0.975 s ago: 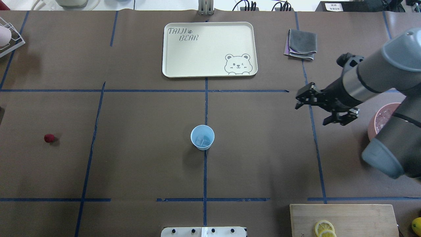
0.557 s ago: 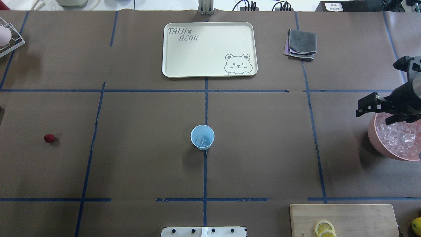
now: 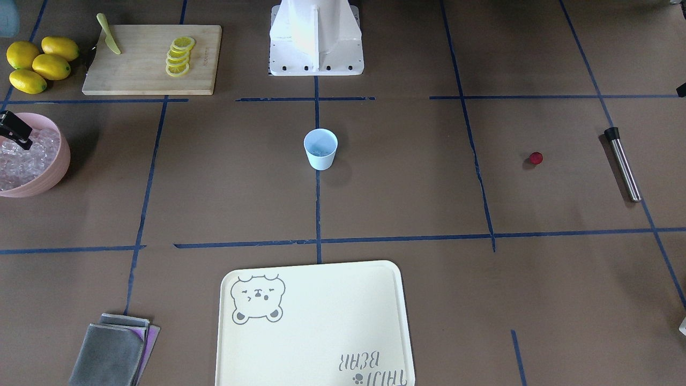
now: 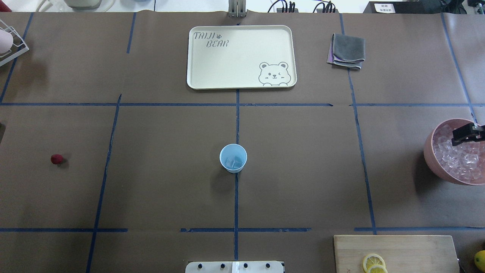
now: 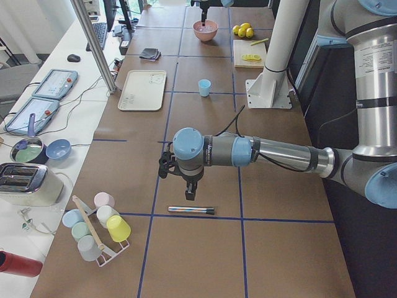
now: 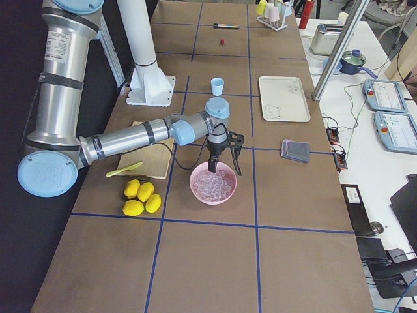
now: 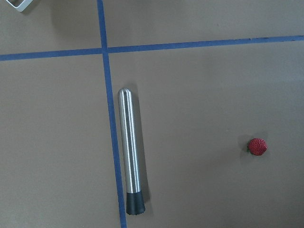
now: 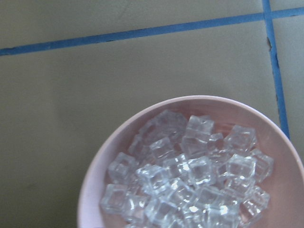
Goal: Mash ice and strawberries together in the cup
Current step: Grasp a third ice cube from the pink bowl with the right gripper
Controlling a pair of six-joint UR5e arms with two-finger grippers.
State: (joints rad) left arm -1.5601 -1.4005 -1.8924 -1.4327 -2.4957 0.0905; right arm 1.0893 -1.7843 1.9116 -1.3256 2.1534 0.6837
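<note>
The pale-blue cup point(image 4: 233, 158) stands upright at the table's middle with a few ice cubes point(image 4: 234, 163) in it; it also shows in the front view point(image 3: 321, 149). The strawberry point(image 4: 57, 159) lies alone on the left, near a steel muddler point(image 7: 130, 152). My left gripper point(image 5: 189, 194) hangs just above the muddler; I cannot tell if it is open. My right gripper point(image 6: 224, 171) is open and empty over the pink bowl point(image 4: 430, 159) of ice point(image 8: 190, 175). Only one of its fingers point(image 4: 467, 134) shows overhead.
A cream bear tray point(image 4: 197, 64) lies at the far centre and a folded grey cloth point(image 4: 346, 51) far right. A cutting board point(image 3: 139, 69) with lemon slices point(image 3: 178, 55), a knife and whole lemons point(image 3: 37, 63) sits near the robot's right. A cup rack point(image 5: 93, 223) stands far left.
My right arm has swung right, from the mid-right of the table to over the pink bowl, and is almost out of the overhead view. The cup and strawberry have not moved.
</note>
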